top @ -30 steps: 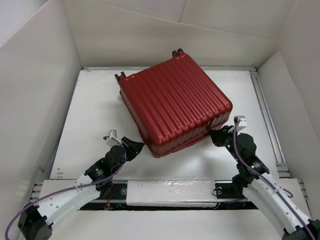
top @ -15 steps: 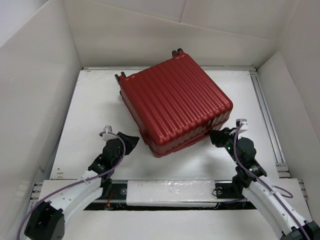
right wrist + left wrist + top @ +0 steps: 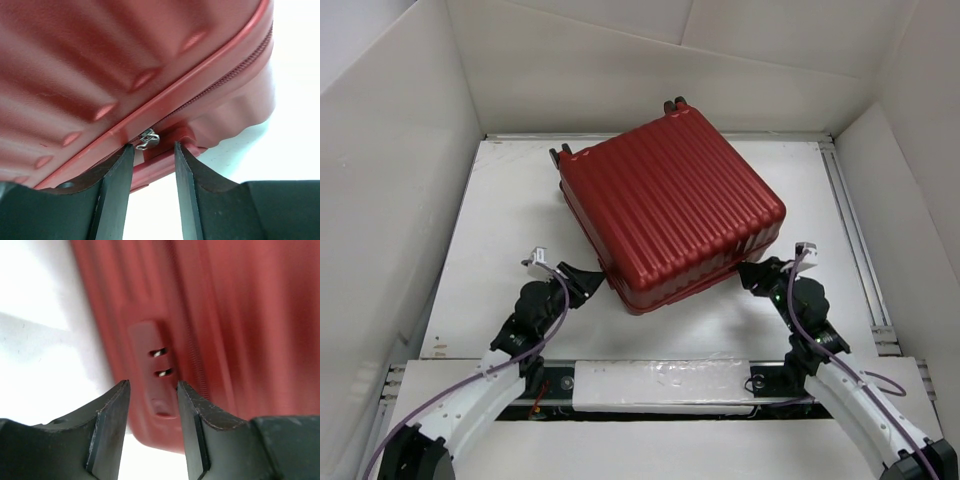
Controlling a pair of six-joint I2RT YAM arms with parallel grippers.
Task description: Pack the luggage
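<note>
**Operator:** Where is the luggage (image 3: 670, 215)?

**Technician:** It lies flat on the white surface (image 3: 520, 230), turned at an angle, with its wheels (image 3: 675, 104) at the far edge. The shell is shut, so the interior is hidden.

**Operator:** What does the top view show of the fingers?

**Technician:** Little. The left fingers (image 3: 582, 281) are at the near left corner of the luggage and the right fingers (image 3: 752, 272) at the near right corner. Both read only as small dark shapes. That view does not show the gap between them, or whether they touch the shell.

**Operator:** And the left wrist view?

**Technician:** The left fingers are spread, with nothing between them. Beyond the gap is a recessed lock panel (image 3: 150, 365) on the shell side, with two metal tabs (image 3: 159, 352) seated in it. The picture is blurred and the panel's lower end is partly covered by the tips. Only part of the shell is in frame.

**Operator:** And the right wrist view?

**Technician:** The right fingers are spread and pinch nothing. A silver pull (image 3: 148, 139) hangs from the zipper (image 3: 220, 82) just above the gap, close to one tip. Whether it touches that tip cannot be told. Only the corner of the luggage is in frame, and neither the zipper nor the pull can be made out from above.
</note>
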